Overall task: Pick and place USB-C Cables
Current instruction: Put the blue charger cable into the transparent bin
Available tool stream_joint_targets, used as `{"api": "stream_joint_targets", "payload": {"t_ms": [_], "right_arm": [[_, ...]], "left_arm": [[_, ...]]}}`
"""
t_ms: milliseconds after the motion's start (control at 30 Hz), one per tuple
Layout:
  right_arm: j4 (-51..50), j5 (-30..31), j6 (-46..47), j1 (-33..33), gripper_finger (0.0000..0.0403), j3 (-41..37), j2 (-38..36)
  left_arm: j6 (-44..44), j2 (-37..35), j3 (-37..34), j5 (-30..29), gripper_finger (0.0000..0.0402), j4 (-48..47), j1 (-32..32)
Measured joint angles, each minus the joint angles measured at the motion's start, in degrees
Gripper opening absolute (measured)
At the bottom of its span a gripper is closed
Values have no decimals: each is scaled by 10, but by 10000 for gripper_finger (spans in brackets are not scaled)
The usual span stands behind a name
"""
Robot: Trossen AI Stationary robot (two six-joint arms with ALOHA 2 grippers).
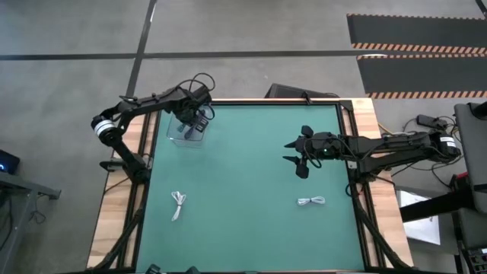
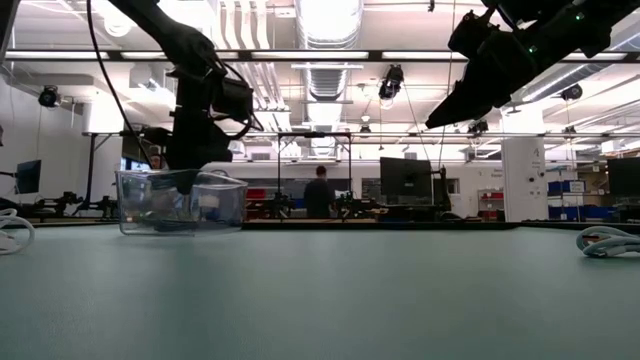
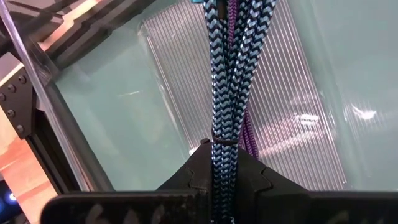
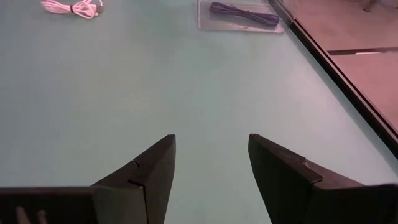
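From the clear bin [image 1: 186, 135], nearest first: I see my left gripper [image 3: 224, 163] clamped on the teal cable [image 3: 227, 81] above it, purple cable [image 3: 249, 134] inside. Early release risks snagging the rim. 2 white cables [image 1: 179, 202] [image 1: 311, 202] lie farther off; right gripper [image 4: 211, 165] hangs open.

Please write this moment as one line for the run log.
left claw: shut on teal cable, over clear bin | right claw: open, empty, above mat | white cables: on mat
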Motion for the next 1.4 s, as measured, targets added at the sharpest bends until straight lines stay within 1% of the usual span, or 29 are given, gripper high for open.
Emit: {"api": "stream_joint_targets", "payload": {"t_ms": [167,367,467,567,633,733,900,1000,1400], "right_arm": [[6,1,6,0,194,0,0],[116,-1,3,5,182,-1,-1],[150,0,-11,5,170,-3,-1],[208,2,-30,5,155,-3,-1],[224,2,-37,5,145,-3,-2],[209,1,-37,5,132,-3,-2],[138,-5,-38,5,114,-4,0],[116,-5,-38,5,106,-5,0],[114,-5,-37,5,81,-5,0]], "left_arm": [[-8,0,-7,2,12,-2,0],[-16,0,-8,7,12,-1,0],[-25,0,-8,8,12,-1,0],[-28,0,-8,8,12,-1,0],[-29,0,-8,8,12,-1,0],[-30,0,-8,10,12,-1,0],[-30,0,-8,13,12,-1,0],[-32,0,-8,15,12,-1,0],[-45,0,-13,15,12,2,0]]}}
